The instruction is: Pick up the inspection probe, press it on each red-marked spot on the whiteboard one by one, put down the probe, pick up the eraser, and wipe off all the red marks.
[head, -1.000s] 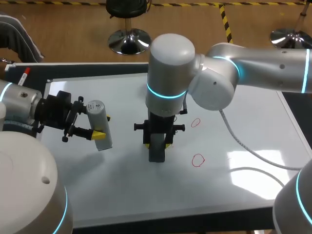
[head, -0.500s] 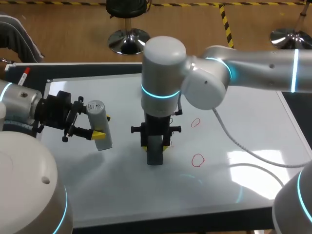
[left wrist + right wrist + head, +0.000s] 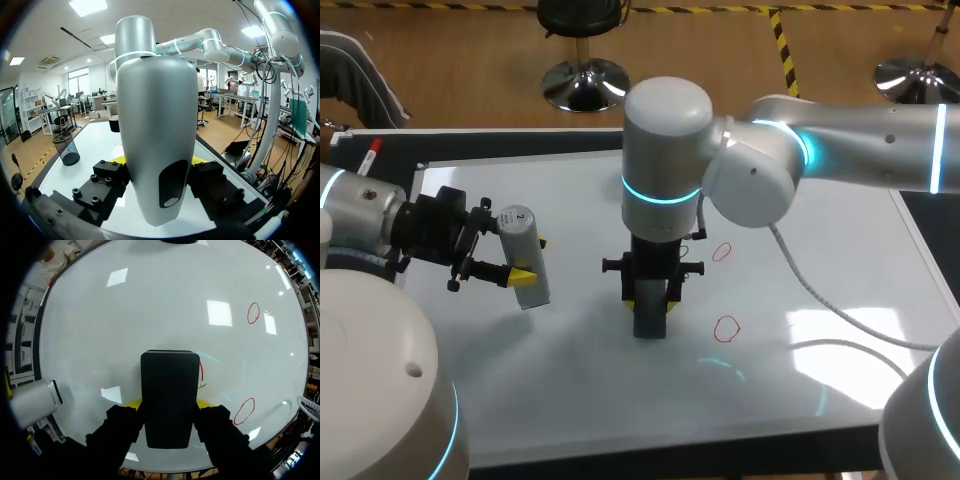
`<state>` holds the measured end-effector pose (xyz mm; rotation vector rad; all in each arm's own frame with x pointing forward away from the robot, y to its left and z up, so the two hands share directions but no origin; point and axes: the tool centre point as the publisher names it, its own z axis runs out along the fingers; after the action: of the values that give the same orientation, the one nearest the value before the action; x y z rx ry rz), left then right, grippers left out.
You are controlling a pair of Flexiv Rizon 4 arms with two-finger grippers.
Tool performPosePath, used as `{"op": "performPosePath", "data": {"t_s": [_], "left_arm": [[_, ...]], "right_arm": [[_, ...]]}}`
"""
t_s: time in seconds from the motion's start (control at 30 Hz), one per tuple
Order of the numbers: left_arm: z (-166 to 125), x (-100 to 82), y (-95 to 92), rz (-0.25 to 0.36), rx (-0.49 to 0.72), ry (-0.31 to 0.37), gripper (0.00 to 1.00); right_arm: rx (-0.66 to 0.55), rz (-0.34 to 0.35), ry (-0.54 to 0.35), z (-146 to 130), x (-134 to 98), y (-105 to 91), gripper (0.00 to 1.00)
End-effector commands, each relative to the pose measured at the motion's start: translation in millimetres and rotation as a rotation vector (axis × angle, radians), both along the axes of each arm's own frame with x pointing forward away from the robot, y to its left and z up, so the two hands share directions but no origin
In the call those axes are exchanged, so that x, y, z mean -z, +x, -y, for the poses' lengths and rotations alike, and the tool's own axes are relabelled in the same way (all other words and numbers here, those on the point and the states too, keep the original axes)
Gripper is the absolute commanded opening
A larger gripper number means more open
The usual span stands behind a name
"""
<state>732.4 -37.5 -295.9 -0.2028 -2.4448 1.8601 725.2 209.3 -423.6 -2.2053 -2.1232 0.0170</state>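
The whiteboard (image 3: 570, 400) is showing three red marks (image 3: 253, 313), the right gripper (image 3: 650, 300) is clamping one eraser (image 3: 169, 390), the left gripper (image 3: 528, 260) clasping one probe (image 3: 157, 145).

In the right wrist view the eraser (image 3: 167, 395) covers most of one red mark (image 3: 201, 375) beside it and all but slivers of the yellow fingertips gripping it, while in the left wrist view the probe (image 3: 157, 140) blocks much of the whiteboard (image 3: 97, 142) ahead.

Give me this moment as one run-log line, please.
left gripper shut on probe, over whiteboard | right gripper shut on eraser, beside red marks | wiping not done
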Motion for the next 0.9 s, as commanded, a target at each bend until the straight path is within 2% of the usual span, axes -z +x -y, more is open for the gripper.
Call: {"op": "performPosePath", "data": {"t_s": [0.03,0.33,0.5,0.77,0.9], "left_arm": [[0,-0.7,-1.5,0.004,-0.003,-0.001,0.00],[0,-0.7,-1.5,0.004,-0.003,-0.001,0.00],[0,-0.7,-1.5,0.004,-0.003,-0.001,0.00],[0,-0.7,-1.5,0.004,-0.003,-0.001,0.00],[0,-0.7,-1.5,0.004,-0.003,-0.001,0.00]], "right_arm": [[0.018,0.005,0.018,25,17,-3.2,0.00],[0.086,-0.025,0.043,55,18,1.1,0.00],[0.108,-0.011,0.052,64,8,-0.3,0.00],[0.071,0.051,0.020,45,-26,-1.5,0.00],[0.045,0.066,0.009,30,-36,1.3,0.00]]}}
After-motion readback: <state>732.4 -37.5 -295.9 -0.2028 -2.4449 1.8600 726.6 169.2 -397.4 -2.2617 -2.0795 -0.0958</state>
